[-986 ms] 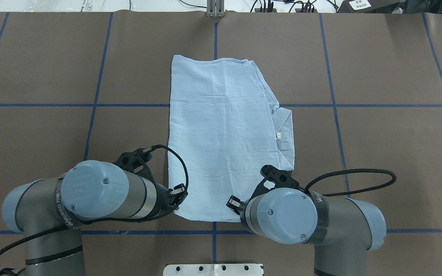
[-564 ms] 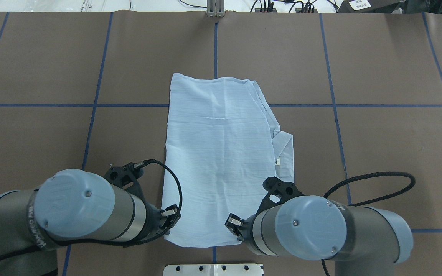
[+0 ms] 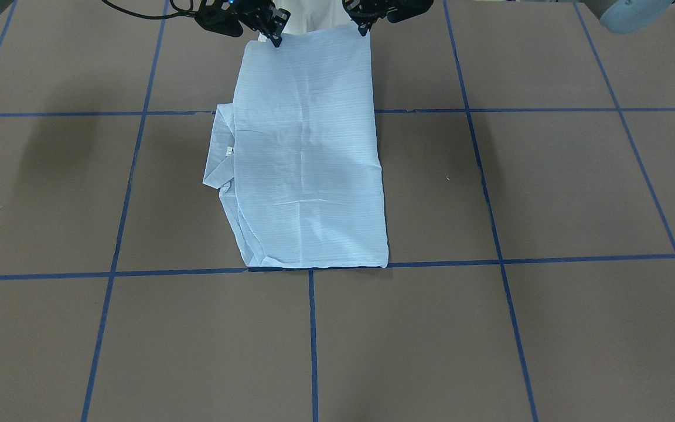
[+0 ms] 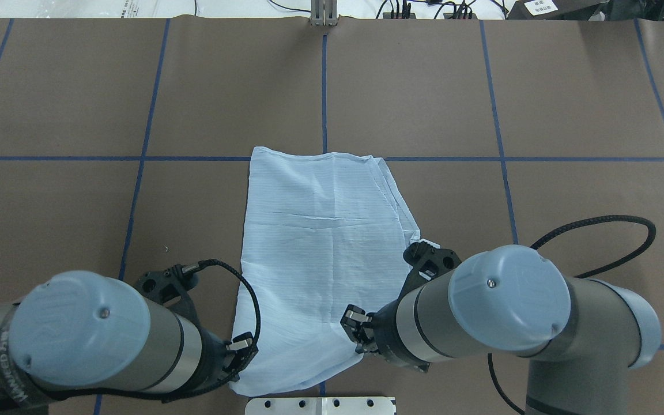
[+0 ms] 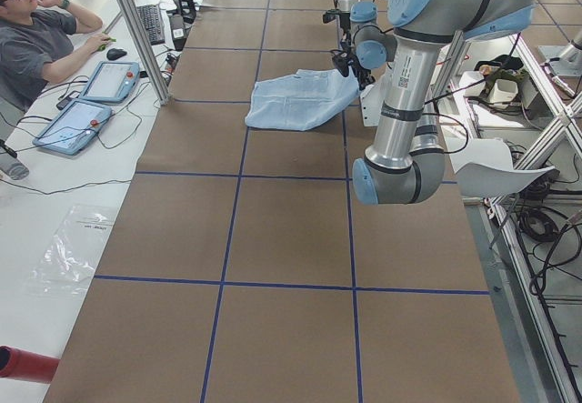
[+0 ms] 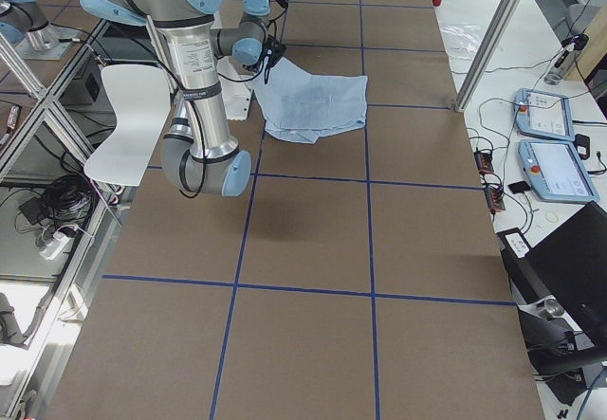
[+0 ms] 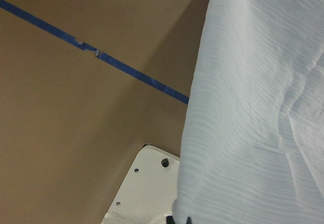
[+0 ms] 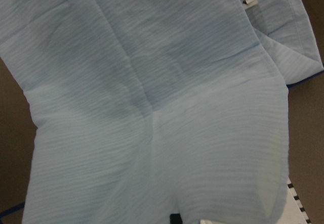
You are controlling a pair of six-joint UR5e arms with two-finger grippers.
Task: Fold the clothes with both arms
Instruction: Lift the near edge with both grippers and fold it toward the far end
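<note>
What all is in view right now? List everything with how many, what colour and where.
shirt: one, pale blue, mid-table, near edge lifted
table: one, brown with blue tape grid, beneath everything
plate: one, white, table edge nearest the robot
tablets: two, grey-blue, side desk
person: one, grey top, seated at that desk
chair: one, white, beside the table on the robot's side
left gripper: one, black, pinching shirt's near left corner
right gripper: one, black, pinching shirt's near right corner

Grey metal left arm (image 4: 188, 351) and right arm (image 4: 424, 311) bear pale blue caps (image 4: 508, 294), black braided cables (image 4: 597, 222).
</note>
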